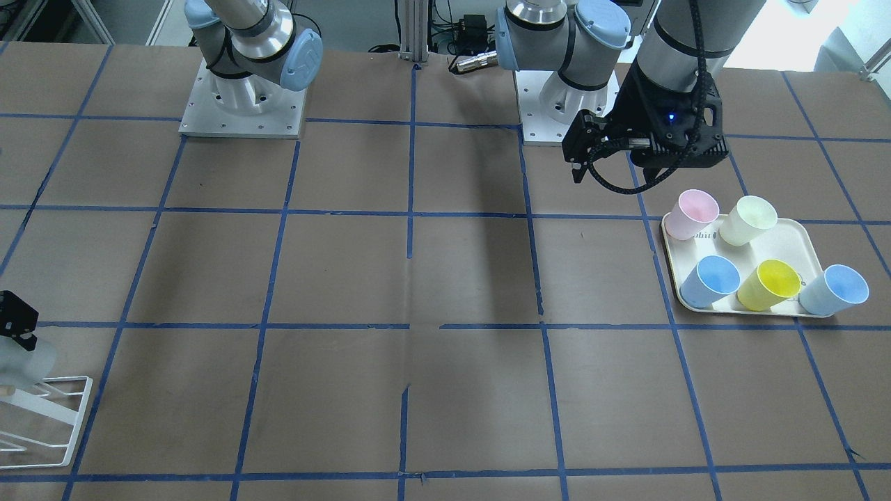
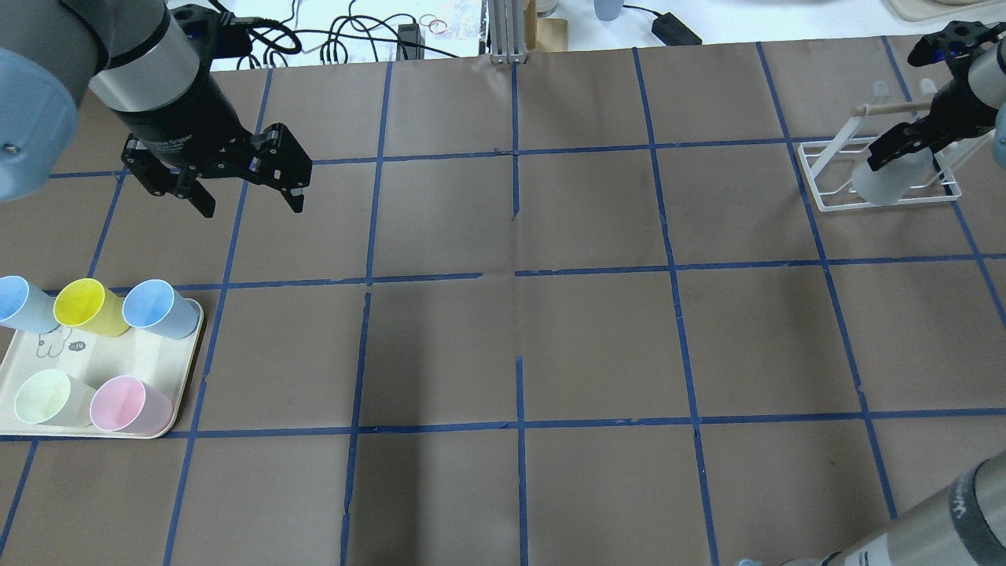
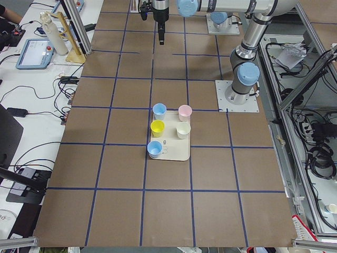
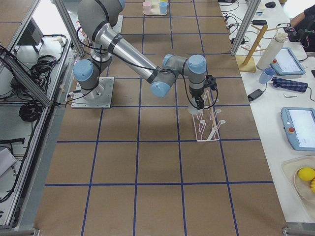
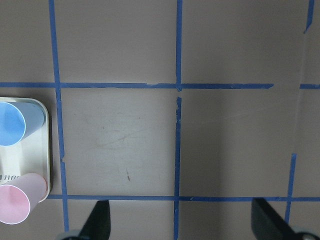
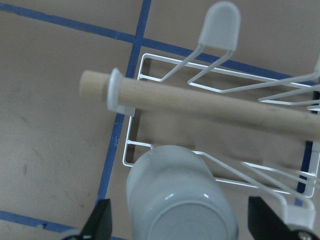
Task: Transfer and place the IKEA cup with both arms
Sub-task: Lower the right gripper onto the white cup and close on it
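Overhead exterior shows the bench (image 2: 550, 330), brown paper gridded in blue tape, with cables (image 2: 354, 35) strewn beyond its far edge. At its right end a wire rack (image 6: 210, 105) carries the IKEA cup (image 2: 884, 179), upturned on a prong. The right tool (image 6: 181, 210) straddles the cup, spread and not pinching. Grasping looks about to begin; next, close on the cup without nudging the rack. The left tool (image 2: 251, 208) hangs spread and empty.

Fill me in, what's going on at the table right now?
The right gripper is at the white wire rack, open, with a finger on either side of the pale IKEA cup resting there; neither finger seems to touch it. The left gripper hangs open and empty above bare table near the tray of coloured cups.
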`<state>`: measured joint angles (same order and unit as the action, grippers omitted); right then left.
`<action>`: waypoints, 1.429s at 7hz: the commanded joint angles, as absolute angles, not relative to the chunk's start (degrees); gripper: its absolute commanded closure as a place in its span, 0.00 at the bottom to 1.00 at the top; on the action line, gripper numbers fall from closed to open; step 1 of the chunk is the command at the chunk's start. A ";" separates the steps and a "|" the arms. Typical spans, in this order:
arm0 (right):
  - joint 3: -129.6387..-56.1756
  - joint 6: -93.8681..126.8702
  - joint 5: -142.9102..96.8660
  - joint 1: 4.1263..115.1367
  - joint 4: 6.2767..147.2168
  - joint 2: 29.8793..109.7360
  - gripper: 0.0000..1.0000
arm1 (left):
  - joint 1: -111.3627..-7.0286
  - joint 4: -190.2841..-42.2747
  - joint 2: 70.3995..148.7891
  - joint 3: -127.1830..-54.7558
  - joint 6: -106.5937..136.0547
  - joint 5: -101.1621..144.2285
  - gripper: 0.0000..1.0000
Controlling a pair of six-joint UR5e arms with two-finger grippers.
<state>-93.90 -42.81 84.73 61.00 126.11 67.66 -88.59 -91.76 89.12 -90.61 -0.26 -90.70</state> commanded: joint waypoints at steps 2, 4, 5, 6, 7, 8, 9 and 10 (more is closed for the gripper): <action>-93.87 -42.89 84.73 61.00 126.12 67.59 0.27 | -88.59 -91.76 89.03 -90.53 -0.26 -90.70 0.00; -93.78 -42.72 84.73 61.00 126.12 67.67 0.72 | -88.59 -91.76 89.12 -90.53 -0.26 -90.70 0.00; -93.78 -42.54 84.81 61.08 126.12 68.28 0.84 | -88.51 -91.76 89.12 -90.53 -0.26 -90.62 0.00; -93.69 -42.45 84.81 61.08 126.12 68.38 0.89 | -88.51 -91.67 89.21 -90.53 -0.26 -90.53 0.00; -93.17 -42.45 85.08 61.08 125.86 68.73 0.89 | -88.51 -91.76 89.12 -90.44 -0.26 -90.53 0.00; -92.29 -42.45 85.34 61.08 124.55 69.60 0.89 | -88.51 -91.76 89.21 -90.44 -0.26 -90.44 0.00; -91.68 -42.45 85.43 61.08 121.76 71.35 0.89 | -88.42 -91.76 89.03 -90.53 -0.26 -90.09 0.00; -91.58 -42.54 85.69 61.08 119.81 73.63 0.89 | -88.42 -91.76 89.21 -90.44 -0.26 -90.09 0.00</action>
